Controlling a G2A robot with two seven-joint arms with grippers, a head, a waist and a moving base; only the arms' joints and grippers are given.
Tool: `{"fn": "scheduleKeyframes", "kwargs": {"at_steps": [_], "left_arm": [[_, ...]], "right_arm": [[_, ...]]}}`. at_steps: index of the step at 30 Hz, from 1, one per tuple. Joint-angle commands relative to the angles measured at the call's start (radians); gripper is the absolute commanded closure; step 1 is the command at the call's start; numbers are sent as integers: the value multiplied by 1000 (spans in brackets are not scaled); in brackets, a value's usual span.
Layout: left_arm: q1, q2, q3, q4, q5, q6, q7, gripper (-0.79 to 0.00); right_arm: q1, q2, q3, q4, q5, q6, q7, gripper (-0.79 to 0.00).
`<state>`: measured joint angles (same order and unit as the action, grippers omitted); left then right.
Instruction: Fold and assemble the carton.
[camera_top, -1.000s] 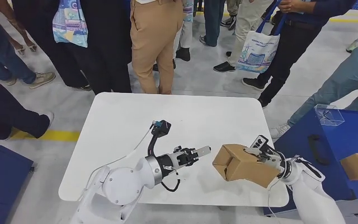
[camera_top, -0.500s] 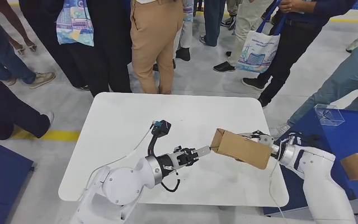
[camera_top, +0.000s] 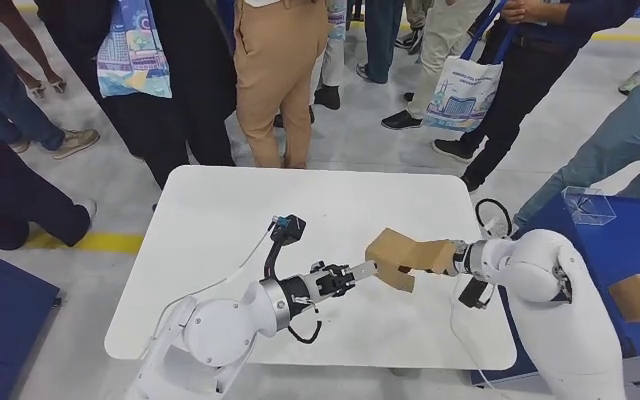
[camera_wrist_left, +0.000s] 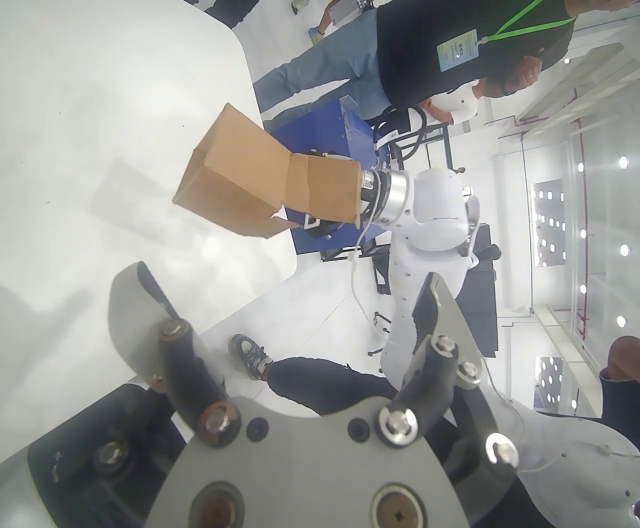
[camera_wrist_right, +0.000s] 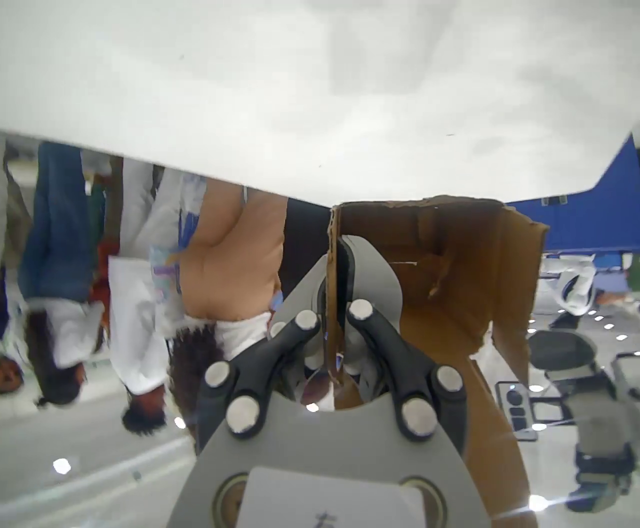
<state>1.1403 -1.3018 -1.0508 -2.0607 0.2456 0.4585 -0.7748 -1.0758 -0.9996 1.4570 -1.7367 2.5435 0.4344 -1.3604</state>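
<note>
Near the right edge of the table (camera_top: 230, 210), about midway between far and near edges: carton (camera_top: 405, 258) held off the surface, tilted, open at the end toward the right arm. Right gripper (camera_wrist_right: 334, 285) pinched tight on one cardboard wall, a finger on either side. Left gripper (camera_top: 365, 269) spread wide with nothing in it, tips just beside the carton's end nearest the table's middle. Wide stretch of white surface toward the left edge and both far corners; narrower strip between carton and right edge, blue unit (camera_top: 585, 250) close beyond it.
</note>
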Motion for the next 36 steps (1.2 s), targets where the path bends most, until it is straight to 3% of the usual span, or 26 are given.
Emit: {"fn": "scheduleKeyframes", "kwargs": {"at_steps": [1,11,20,22,23,24,25,27,29,32,33,34,36], "left_arm": [[0,0,0,0,0,0,0,-785],[0,0,0,0,0,0,0,-785],[0,0,0,0,0,0,0,-785],[0,0,0,0,0,0,0,-785],[0,0,0,0,0,0,0,-785],[0,0,0,0,0,0,0,-785],[0,0,0,0,0,0,0,-785],[0,0,0,0,0,0,0,-785],[0,0,0,0,0,0,0,-785],[0,0,0,0,0,0,0,-785],[0,0,0,0,0,0,0,-785],[0,0,0,0,0,0,0,-785],[0,0,0,0,0,0,0,-785]], "right_arm": [[44,11,-29,23,100,-111,-136,0],[274,38,-295,336,207,-288,-175,0],[421,-10,-509,569,254,-351,-174,-9],[437,-24,-536,599,262,-355,-166,-256],[442,-31,-548,614,268,-354,-159,-314],[449,-37,-557,628,279,-357,-150,-422],[456,-43,-564,639,290,-359,-143,-693],[470,-54,-574,653,310,-350,-133,-693],[482,-61,-569,664,350,-341,-128,-763],[495,-58,-536,662,372,-276,-95,-723],[496,-54,-517,654,365,-234,-57,-603],[489,-48,-497,651,353,-190,-22,-413],[472,-34,-447,634,348,-99,51,-274]]}}
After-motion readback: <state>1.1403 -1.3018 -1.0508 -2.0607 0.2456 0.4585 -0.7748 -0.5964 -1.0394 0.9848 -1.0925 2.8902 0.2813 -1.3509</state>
